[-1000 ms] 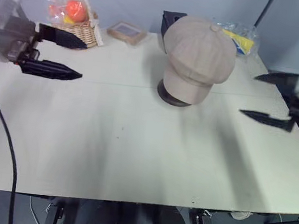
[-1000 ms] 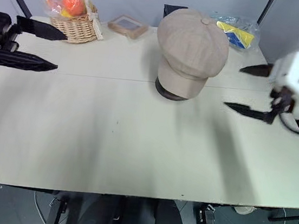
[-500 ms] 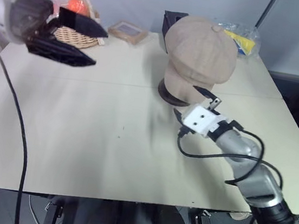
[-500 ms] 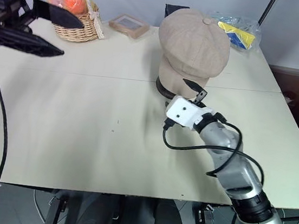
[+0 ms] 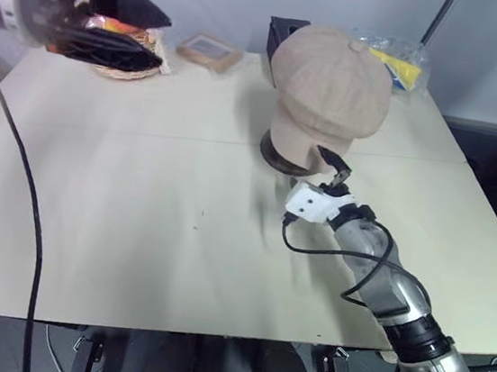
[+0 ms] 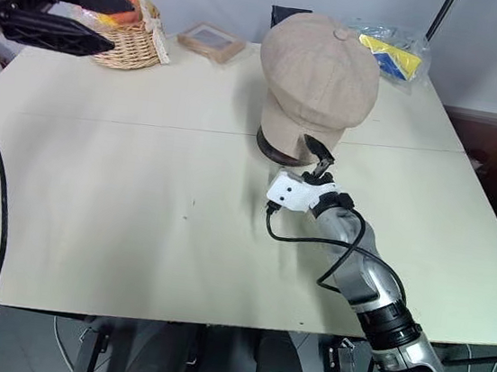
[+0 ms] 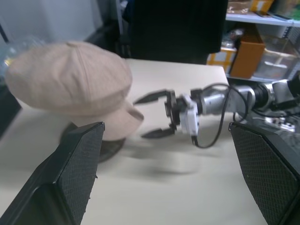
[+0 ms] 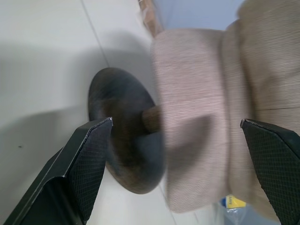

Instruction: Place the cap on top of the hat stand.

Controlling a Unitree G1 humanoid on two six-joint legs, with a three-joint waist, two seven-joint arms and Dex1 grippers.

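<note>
The beige-brown cap (image 5: 334, 83) sits over the top of the dark wooden hat stand, whose round base (image 5: 274, 159) shows under the brim at the table's back centre. My right gripper (image 7: 147, 116) is open, low over the table just in front of the stand. One black finger reaches up toward the brim and holds nothing. In the right wrist view the stand's base (image 8: 122, 140) and stem (image 8: 151, 118) lie between my spread fingers, with the cap (image 8: 197, 117) above them. My left gripper (image 5: 162, 44) is open and empty, raised at the far left in front of the basket.
A wicker basket (image 6: 130, 44) with orange items stands at the back left, with a small flat box (image 5: 210, 52) beside it. A black box (image 5: 285, 32) stands behind the cap, and a plastic bag (image 5: 399, 64) lies at the back right. A black cable (image 5: 32, 214) hangs from the left arm.
My right arm swung in from the table's right edge to just in front of the stand's base, then edged closer. My left gripper rose toward the basket. The cap stayed on the stand.
</note>
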